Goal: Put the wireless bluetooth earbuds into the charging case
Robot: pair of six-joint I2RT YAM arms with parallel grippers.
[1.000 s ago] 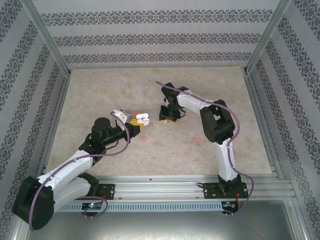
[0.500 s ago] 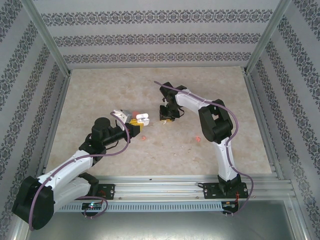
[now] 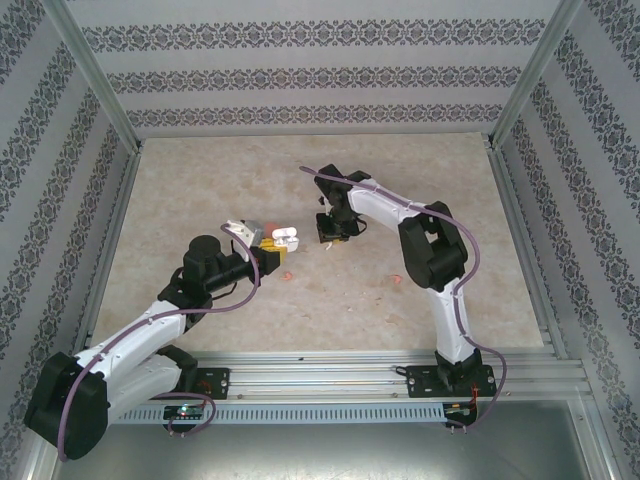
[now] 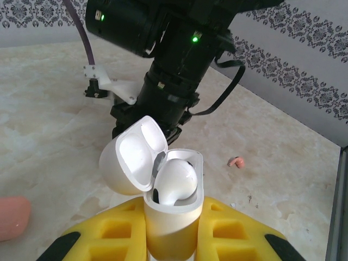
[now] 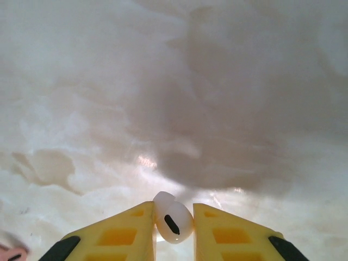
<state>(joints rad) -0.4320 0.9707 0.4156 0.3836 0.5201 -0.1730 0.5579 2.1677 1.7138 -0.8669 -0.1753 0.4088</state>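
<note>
My left gripper (image 4: 173, 220) is shut on a white charging case (image 4: 171, 234) and holds it upright. The case's lid (image 4: 130, 160) is flipped open to the left, and one white earbud (image 4: 176, 179) sits inside. From above, the case (image 3: 287, 238) is at the tip of the left gripper (image 3: 268, 248). My right gripper (image 5: 173, 209) is shut on a second white earbud (image 5: 174, 222), just above the bare table. In the top view the right gripper (image 3: 333, 230) hangs close to the right of the case. Two coral earbuds (image 3: 286, 273) (image 3: 396, 280) lie loose on the table.
A coral case (image 4: 12, 217) lies on the table left of the white case. One coral earbud (image 4: 236, 162) lies to its right. The right arm's wrist (image 4: 174, 81) looms just behind the open case. Patterned walls and metal rails (image 3: 520, 230) enclose the marble-look table.
The right arm has shifted slightly left and away, its wrist now nearer the case. The left arm and the case have stayed still.
</note>
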